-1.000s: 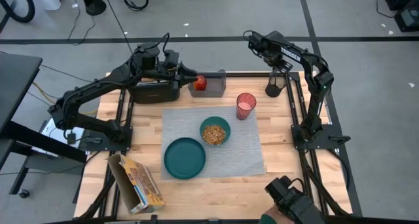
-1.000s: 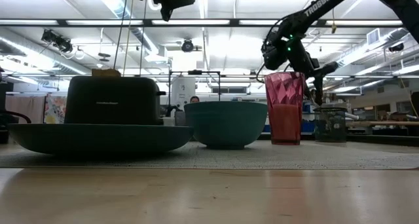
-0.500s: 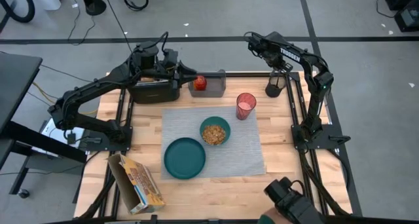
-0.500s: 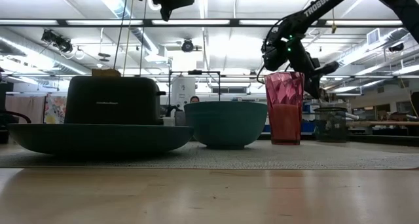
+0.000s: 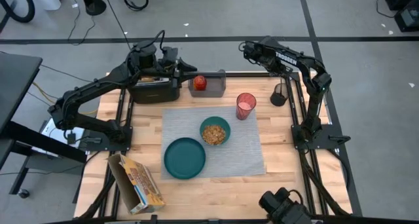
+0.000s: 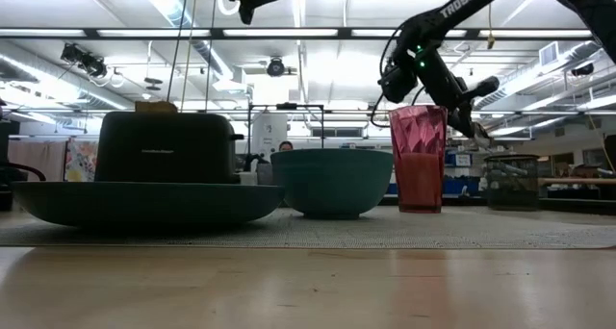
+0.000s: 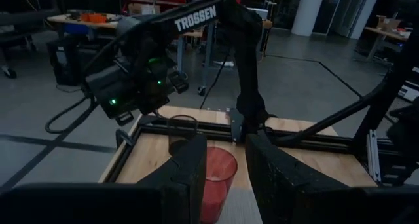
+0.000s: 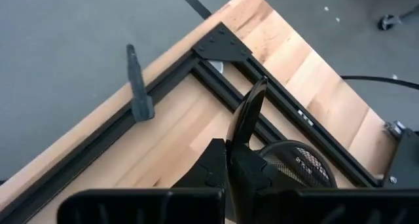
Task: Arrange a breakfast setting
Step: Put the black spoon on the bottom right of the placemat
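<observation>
Reading "TROSSEN" on right arm (image 7: 196,18); right gripper (image 8: 230,160) gripping spoon (image 8: 247,112)

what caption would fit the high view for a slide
Breakfast setup in progress: bowl, plate and red cup on the placemat, left gripper over the toaster, right gripper raised.

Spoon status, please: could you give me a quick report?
Right gripper shut on metal spoon, still in mesh holder. Left gripper open by toaster.
</observation>
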